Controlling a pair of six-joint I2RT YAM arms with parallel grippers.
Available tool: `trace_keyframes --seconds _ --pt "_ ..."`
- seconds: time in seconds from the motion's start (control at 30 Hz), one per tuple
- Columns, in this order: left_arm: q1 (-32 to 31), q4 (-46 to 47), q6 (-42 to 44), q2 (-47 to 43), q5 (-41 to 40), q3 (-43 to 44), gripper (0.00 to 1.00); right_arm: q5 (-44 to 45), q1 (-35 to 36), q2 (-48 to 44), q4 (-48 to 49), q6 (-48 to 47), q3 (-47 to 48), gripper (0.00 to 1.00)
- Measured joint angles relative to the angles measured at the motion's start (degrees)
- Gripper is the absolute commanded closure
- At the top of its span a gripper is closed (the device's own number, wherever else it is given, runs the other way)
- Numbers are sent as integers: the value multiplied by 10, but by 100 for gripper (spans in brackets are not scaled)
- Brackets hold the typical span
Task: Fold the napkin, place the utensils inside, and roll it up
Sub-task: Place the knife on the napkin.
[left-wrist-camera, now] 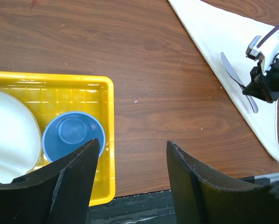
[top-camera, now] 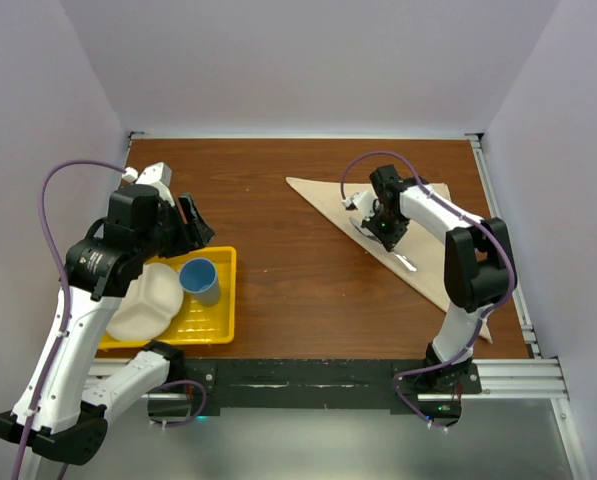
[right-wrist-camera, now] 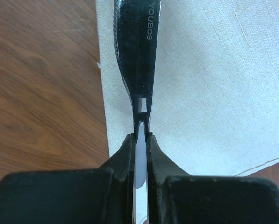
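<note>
**Knife over the folded cloth, spare arm parked by the tray**

My right fingers (right-wrist-camera: 125,158) are pinched tight on the knife (right-wrist-camera: 137,46), gripping it at the narrow neck so the blade runs straight out ahead of me. I hold it low over the napkin (top-camera: 328,197), which is folded into a triangle on the right half of the tabletop. Its short side faces the far edge and its long point reaches toward the near right corner. The blade sits just inside the napkin's long slanted edge and roughly in line with it. I judge that is the sensible spot, since a roll started from that edge would wrap the knife at once. Whether the steel touches the cloth yet I cannot tell.

My left fingers (left-wrist-camera: 74,177) stand well apart with nothing between them. They hover over the near left part of the tabletop, above the yellow tray (top-camera: 223,300) that holds the blue cup (top-camera: 200,280) and the white plate (top-camera: 143,305). That keeps them clear of the napkin — there is no reaching across my other arm. Placing the knife looks like the step in hand. The rolling is not yet begun, and I expect it to need both sets of fingers on the cloth.
</note>
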Motion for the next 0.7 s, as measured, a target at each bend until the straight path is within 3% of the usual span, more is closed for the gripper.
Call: trace_keyframes --seconds 0.7 --pt "-3 5 26 2 -7 0 36 -28 -11 70 -5 22 36 100"
